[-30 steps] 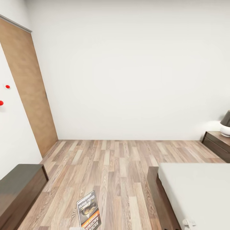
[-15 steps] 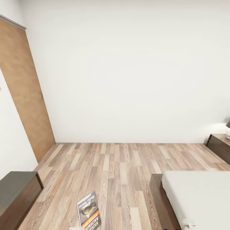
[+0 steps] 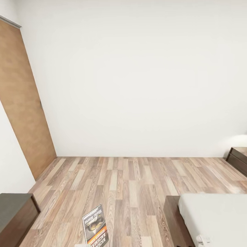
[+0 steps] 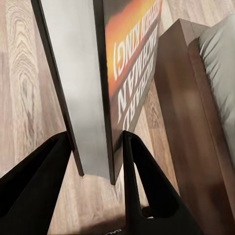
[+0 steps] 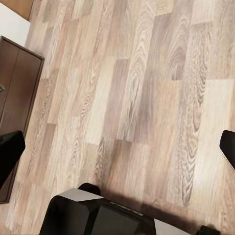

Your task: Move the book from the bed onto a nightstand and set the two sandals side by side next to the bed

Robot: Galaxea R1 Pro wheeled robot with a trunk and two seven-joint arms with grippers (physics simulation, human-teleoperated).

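The book (image 3: 95,224) stands upright above the wood floor at the bottom of the head view, its dark cover with the orange band facing me. My left gripper (image 4: 95,139) is shut on the book (image 4: 129,73), one black finger on each side of its lower edge. Beside it runs the bed's dark frame (image 4: 191,122) with the pale mattress (image 4: 220,58). The bed (image 3: 212,216) fills the lower right corner. A nightstand (image 3: 238,157) peeks in at the right edge by the wall. My right gripper (image 5: 120,147) is open over bare floor. The sandals are out of view.
A brown door (image 3: 20,103) stands on the left wall. The long dark bench cabinet (image 3: 13,212) sits at the lower left and also appears at the right wrist view's left edge. Open plank floor (image 3: 123,181) stretches to the white wall ahead.
The whole picture has shifted, so the camera moved: bench cabinet and door slid left, bed and nightstand slid right, and the lamp left the picture. The held book keeps its place.
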